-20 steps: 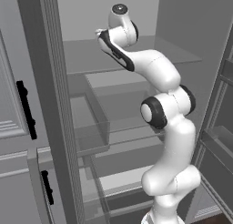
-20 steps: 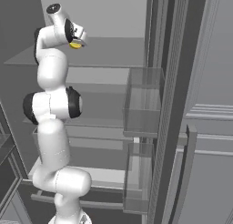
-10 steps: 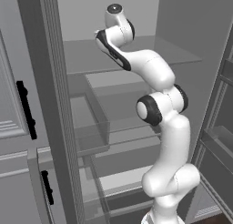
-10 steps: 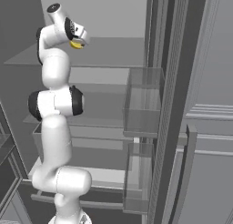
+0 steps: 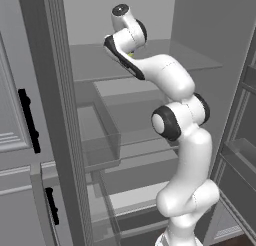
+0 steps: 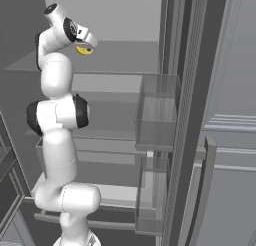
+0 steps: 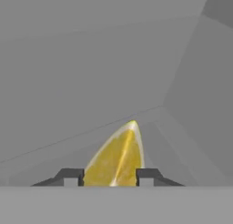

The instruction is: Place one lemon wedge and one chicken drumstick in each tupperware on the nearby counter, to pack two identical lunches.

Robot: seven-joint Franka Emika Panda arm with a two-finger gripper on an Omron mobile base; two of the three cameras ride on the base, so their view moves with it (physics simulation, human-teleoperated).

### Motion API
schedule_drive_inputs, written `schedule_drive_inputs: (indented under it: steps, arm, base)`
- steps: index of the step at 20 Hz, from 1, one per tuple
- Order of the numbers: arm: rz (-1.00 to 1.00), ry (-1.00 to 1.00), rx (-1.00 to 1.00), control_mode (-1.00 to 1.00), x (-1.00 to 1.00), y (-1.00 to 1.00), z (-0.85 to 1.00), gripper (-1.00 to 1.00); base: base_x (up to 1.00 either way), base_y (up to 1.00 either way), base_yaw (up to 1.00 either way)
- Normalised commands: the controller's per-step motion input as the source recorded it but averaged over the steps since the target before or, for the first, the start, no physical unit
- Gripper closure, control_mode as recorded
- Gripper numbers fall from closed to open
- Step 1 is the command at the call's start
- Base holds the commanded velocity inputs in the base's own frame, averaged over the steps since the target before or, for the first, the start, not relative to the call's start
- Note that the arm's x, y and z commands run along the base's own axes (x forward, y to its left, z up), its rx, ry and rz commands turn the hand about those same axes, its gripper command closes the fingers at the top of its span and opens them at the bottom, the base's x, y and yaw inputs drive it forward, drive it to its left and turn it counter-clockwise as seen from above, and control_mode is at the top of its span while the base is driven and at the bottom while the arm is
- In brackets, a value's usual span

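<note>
Hand view — pincer point(image 7: 109, 176) tips flank lemon wedge point(image 7: 116, 158), touching.

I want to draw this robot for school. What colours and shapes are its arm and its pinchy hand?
The arm is glossy white, made of fat rounded tube sections with dark black rings and caps at the joints. A black stripe runs along its upper section. The gripper has two small, dark grey, blocky fingertips. No cables show.

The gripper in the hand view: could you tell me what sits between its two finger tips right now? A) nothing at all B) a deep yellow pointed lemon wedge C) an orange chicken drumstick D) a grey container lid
B: the hand view shows the lemon wedge, deep yellow and tapering to a point, filling the gap of the gripper, with a dark tip against each side.
</note>
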Motion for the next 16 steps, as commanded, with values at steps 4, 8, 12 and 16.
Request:
schedule_drive_inputs:
  steps: [4,8,12,16]
  arm:
    - [-0.06,-0.22,-0.09,-1.0,-0.86,-0.36,-0.33,1.0]
    - [-0.05,-0.19,-0.09,-1.0,-0.98,-0.48,-0.36,1.0]
    - [0.0,-0.15,-0.02,-1.0,-1.0,-0.51,0.02,1.0]
    - [0.0,-0.02,0.0,-1.0,-1.0,-0.25,0.42,1.0]
  base:
    - [0.0,0.0,0.0]
    - [0.0,0.0,0.0]
    - [0.0,0.0,0.0]
    - [0.0,0.0,0.0]
